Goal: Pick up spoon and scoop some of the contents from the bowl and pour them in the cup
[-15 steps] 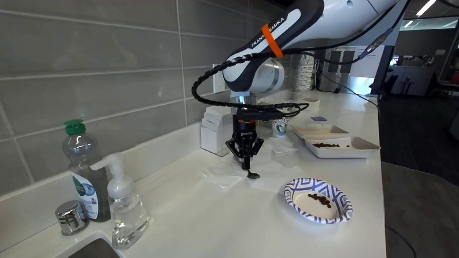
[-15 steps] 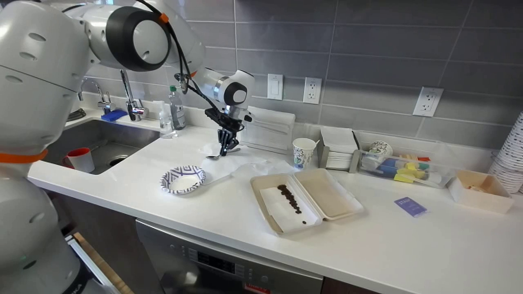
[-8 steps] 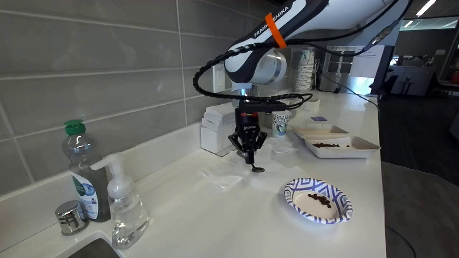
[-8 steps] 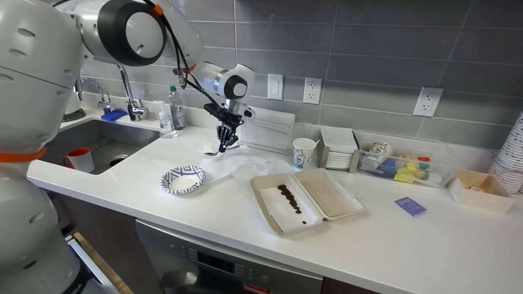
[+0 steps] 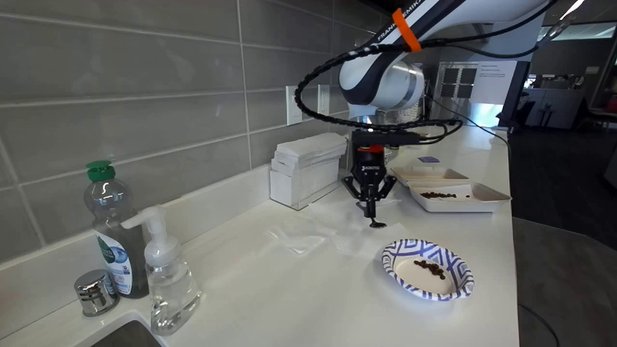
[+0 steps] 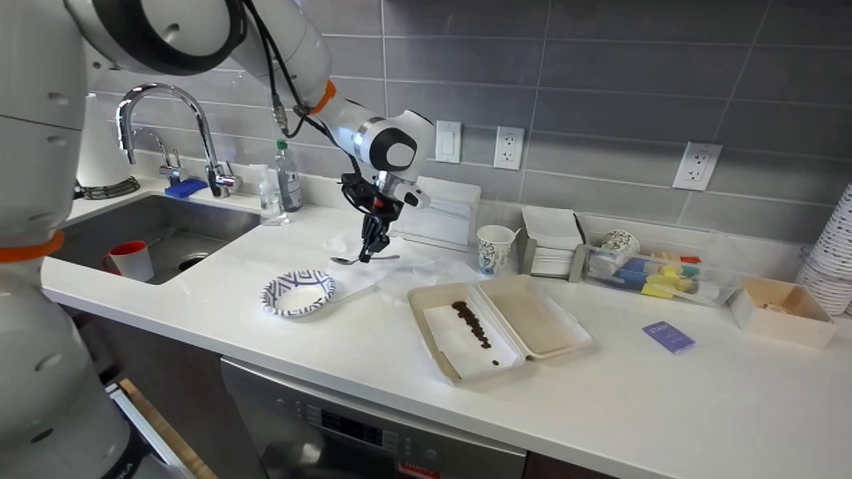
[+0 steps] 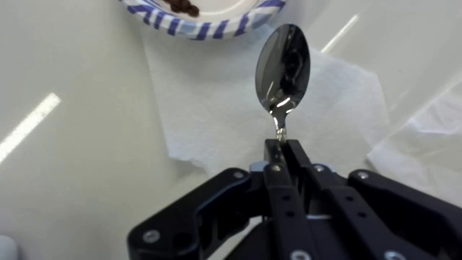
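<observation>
Mirror-bright spoon [image 7: 282,68], matt gripper [image 7: 282,142]

Spoon is polished metal. Gripper carries shiny screws [image 7: 151,236]. Cup [image 6: 493,253] is paper, square bowl [image 5: 455,207] looks matt. Napkin [image 7: 216,112] is matt, textured paper. Counter [image 7: 90,108] and wall tiles [image 5: 144,62] look smooth, glossy.

There's the spoon [image 7: 282,68] in the wrist view, its handle mostly hidden by the gripper [image 7: 282,142]! Up near twelve o'clock the frame slices through the patterned plate [image 7: 202,30]; at eight, a blurred, cropped whitish shape [image 7: 6,248] defies naming.

Passage lies between the round blue-and-white plate [image 6: 298,301] and the shallow off-white hinged dish [image 6: 436,294]; upright white paper stacks [image 6: 551,229] block both sides of the white paper cup [image 6: 494,251].
</observation>
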Tool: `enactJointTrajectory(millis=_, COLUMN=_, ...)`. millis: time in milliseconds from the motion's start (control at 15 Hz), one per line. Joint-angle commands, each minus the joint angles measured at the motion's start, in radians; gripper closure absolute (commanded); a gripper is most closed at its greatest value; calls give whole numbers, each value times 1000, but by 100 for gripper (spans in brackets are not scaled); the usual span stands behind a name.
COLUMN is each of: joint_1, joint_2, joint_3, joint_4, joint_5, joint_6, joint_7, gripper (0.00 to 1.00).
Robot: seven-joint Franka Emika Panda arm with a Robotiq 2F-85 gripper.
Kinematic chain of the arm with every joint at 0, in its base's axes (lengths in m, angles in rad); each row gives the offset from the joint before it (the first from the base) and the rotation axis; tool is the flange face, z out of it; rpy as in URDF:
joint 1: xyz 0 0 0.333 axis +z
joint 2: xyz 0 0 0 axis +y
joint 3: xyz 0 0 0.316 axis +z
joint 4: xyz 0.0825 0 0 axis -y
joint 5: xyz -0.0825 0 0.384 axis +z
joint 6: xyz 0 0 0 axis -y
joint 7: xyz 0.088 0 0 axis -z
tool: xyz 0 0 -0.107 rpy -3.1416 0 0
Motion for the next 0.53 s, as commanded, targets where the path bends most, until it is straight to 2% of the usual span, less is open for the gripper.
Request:
enactJointTrajectory(millis=0, joint_1=-74, joint_2=-126, joint_3=-55, joint_4=-164, joint_5=56, joint_6=75, joint_7=13, gripper=98)
enactJointTrajectory(millis=467, joint_1=-167, joint_2=-241, joint_3=-170, joint_4=-243, joint_5=34, joint_6=213, joint_7=123, gripper=98)
